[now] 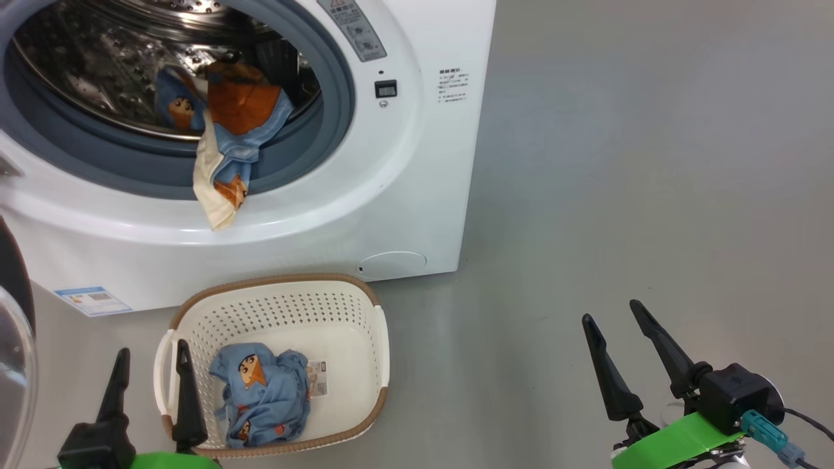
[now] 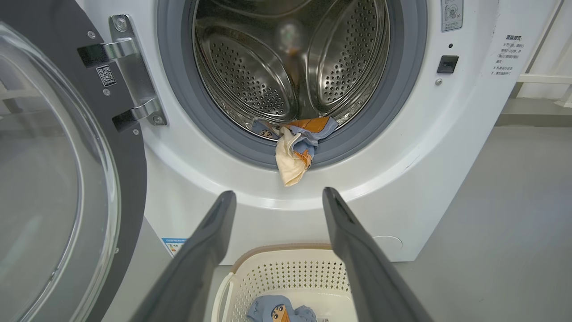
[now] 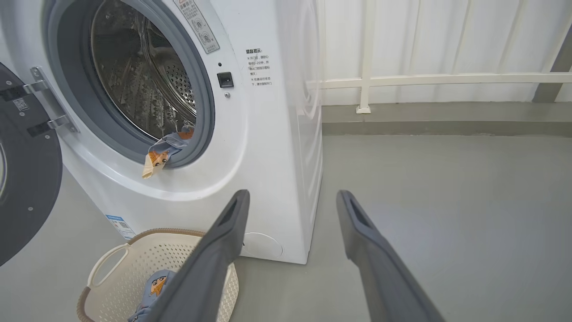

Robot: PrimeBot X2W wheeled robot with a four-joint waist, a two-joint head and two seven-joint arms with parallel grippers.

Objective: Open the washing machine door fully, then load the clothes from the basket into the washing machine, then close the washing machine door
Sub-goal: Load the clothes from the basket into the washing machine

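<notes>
Loading is standing half done: one blue garment (image 1: pixel 228 137) is dangling over the gasket (image 1: pixel 339 98) of the washing machine (image 1: pixel 404 163), and a second garment (image 1: pixel 264 391) is lying in the basket (image 1: pixel 365 306). The left gripper (image 1: pixel 152 348) and right gripper (image 1: pixel 612 311) are hovering spread and empty. Next, the left is probably needing to drop onto the second garment. The dangling end would be blocking the open washing machine door (image 2: pixel 53 179).

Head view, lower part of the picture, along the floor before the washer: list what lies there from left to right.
washing machine door → left gripper, open → blue garment in the basket → right gripper, open.
</notes>
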